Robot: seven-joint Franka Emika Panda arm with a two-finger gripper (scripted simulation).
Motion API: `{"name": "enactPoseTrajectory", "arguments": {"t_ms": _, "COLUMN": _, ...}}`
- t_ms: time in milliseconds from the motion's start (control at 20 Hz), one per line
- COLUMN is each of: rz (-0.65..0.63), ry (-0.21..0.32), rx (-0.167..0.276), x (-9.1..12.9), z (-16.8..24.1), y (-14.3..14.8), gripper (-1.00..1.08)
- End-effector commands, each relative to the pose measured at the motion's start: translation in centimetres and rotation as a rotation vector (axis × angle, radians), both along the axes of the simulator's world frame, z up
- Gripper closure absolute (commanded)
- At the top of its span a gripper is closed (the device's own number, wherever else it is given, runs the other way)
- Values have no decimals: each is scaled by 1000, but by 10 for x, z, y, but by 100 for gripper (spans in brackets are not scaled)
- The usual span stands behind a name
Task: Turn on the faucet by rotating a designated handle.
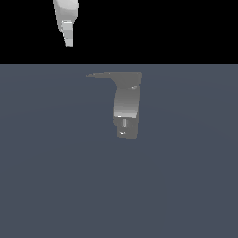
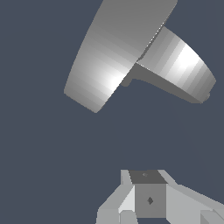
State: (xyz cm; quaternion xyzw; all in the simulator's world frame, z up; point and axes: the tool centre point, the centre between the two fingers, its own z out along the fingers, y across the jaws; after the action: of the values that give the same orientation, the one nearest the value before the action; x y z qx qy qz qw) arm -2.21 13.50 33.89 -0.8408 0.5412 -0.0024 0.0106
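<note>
here the tool (image 1: 69,42) hangs well apart from the faucet (image 1: 126,104).
its handle (image 1: 102,75) points toward the exterior view's left; whether the tool is wide or narrow, i cannot tell.

Pincer (image 1: 69,42) high at exterior view's upper left, pointing down, empty.

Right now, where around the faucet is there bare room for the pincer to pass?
The flat blue-grey floor lies bare on every side of the small grey metallic curved faucet. The only crowded spot is at the faucet's top, where the thin dark-grey lever handle juts toward the exterior view's left. The white pincer hangs apart, upper left.
</note>
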Motion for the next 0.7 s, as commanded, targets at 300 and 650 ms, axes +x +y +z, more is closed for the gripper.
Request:
{"name": "enactPoseTrajectory", "arguments": {"t_ms": 300, "rz": -186, "ry": 5, "rx": -3, "x": 48, "z": -26, "y": -6, "gripper": 108}}
{"name": "enactPoseTrajectory", "arguments": {"t_ms": 650, "rz": -363, "ry": 10, "rx": -8, "x": 91, "z": -51, "y": -21, "gripper": 108}}
